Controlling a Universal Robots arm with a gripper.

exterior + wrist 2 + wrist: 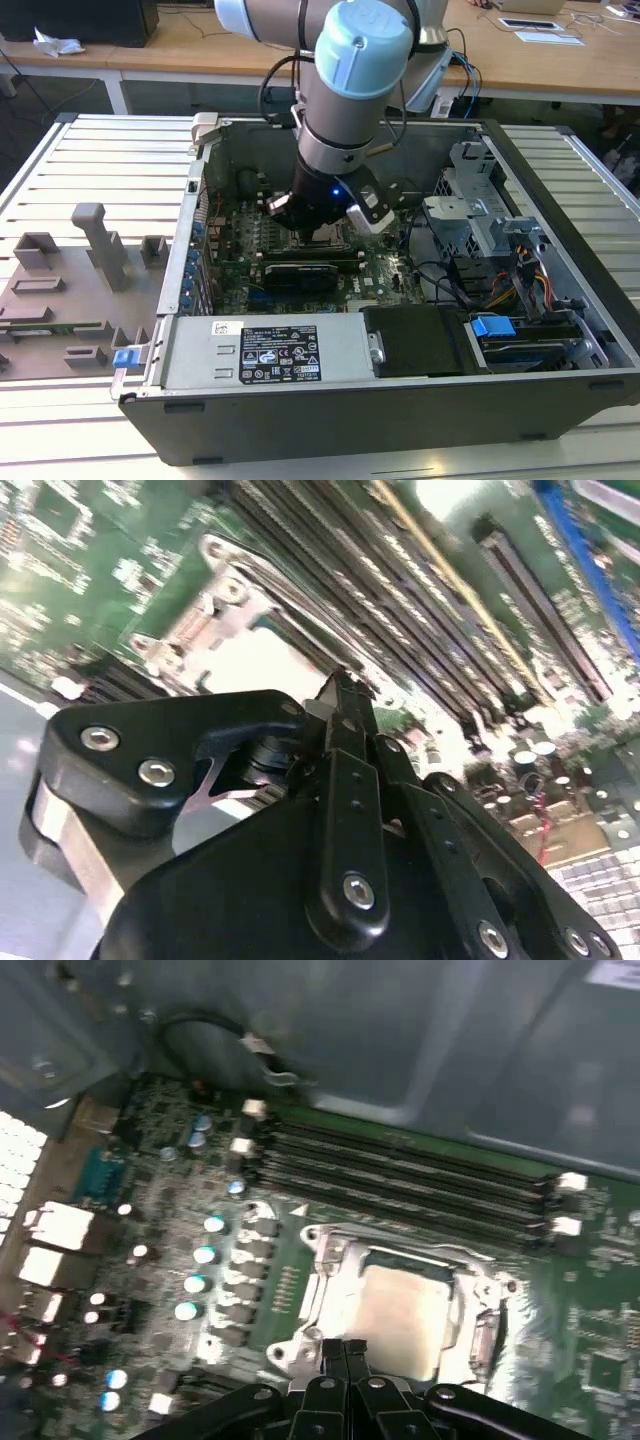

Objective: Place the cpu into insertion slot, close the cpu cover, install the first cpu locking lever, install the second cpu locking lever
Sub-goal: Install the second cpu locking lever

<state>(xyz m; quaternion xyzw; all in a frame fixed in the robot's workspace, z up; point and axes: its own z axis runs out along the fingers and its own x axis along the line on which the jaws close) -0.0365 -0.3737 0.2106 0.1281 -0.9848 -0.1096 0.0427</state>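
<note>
The cpu [400,1310], a dull silver square, lies flat in the insertion slot [410,1258] on the green board. The cpu cover [328,1265], a silver frame with a square cut-out, lies down around it. My gripper [346,1352] hangs just over the socket's near edge, its black fingers shut together with nothing visible between them. In the second wrist view, the gripper [342,692] tips point at the bright cpu [262,665] and cover [200,630]. The exterior view shows the gripper [308,226] low inside the open computer case, above the socket. I cannot make out the locking levers.
Long black memory slots [400,1175] run beside the socket, and capacitors [200,1255] stand on its other side. A black block [300,275], the power supply [270,350] and a drive cage [490,220] crowd the case. Grey fixtures [100,240] stand at the exterior view's left.
</note>
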